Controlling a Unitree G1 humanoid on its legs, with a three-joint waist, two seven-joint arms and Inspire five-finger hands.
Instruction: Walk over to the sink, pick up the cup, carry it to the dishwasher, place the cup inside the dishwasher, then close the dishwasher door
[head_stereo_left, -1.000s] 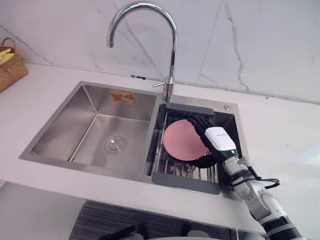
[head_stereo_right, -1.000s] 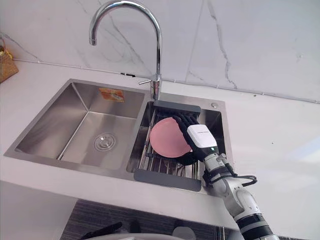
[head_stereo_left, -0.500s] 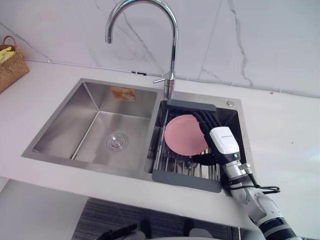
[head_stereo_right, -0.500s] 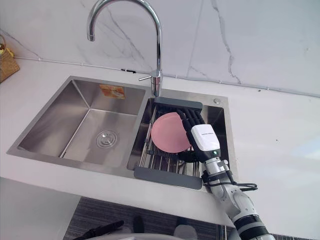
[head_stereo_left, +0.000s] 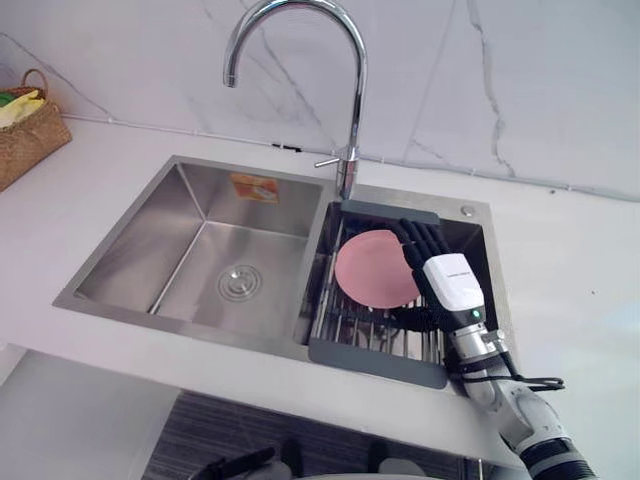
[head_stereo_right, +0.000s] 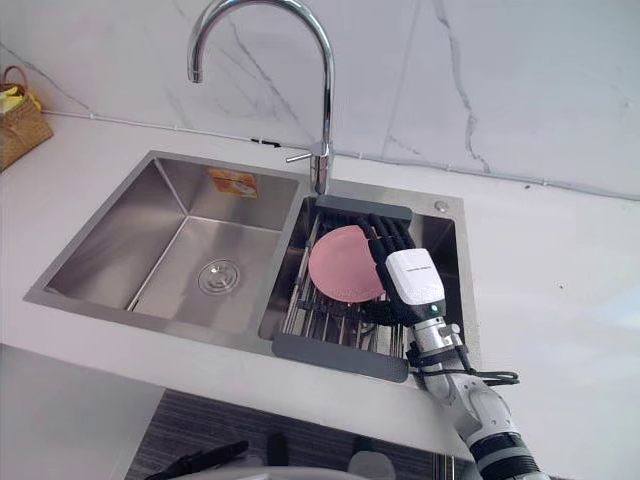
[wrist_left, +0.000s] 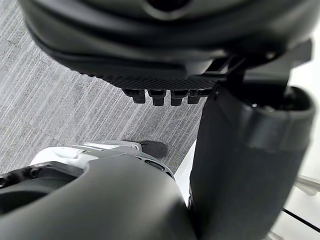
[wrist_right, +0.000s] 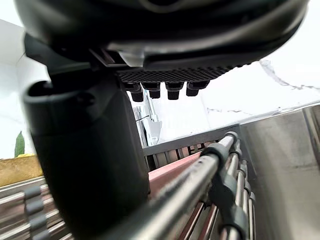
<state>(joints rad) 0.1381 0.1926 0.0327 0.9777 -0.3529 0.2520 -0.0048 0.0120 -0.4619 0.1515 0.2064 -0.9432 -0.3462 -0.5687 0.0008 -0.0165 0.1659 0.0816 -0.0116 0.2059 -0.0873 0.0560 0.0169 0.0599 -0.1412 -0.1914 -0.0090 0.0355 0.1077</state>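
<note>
- Right hand (head_stereo_left: 453, 288), fingers (head_stereo_left: 418, 240) straight, is pictured from the left eye against a round pink cup (head_stereo_left: 372, 268) lying in a grey wire dish rack (head_stereo_left: 375, 360) inside a stainless steel sink (head_stereo_left: 150, 235).
- Right eye: no closed grip is seen.
- Right wrist: pickup is judged underway; fingers must next be curled round the cup.
- Left wrist: left hand (wrist_left: 165, 45) is shown relaxed over grey striped floor (wrist_left: 50, 115).

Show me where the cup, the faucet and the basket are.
Cup (head_stereo_left: 372, 268): left eye view, on its pink round face.
Faucet (head_stereo_left: 354, 120): left eye view, on the upright pipe.
Basket (head_stereo_left: 30, 145): left eye view, on its woven side.
</note>
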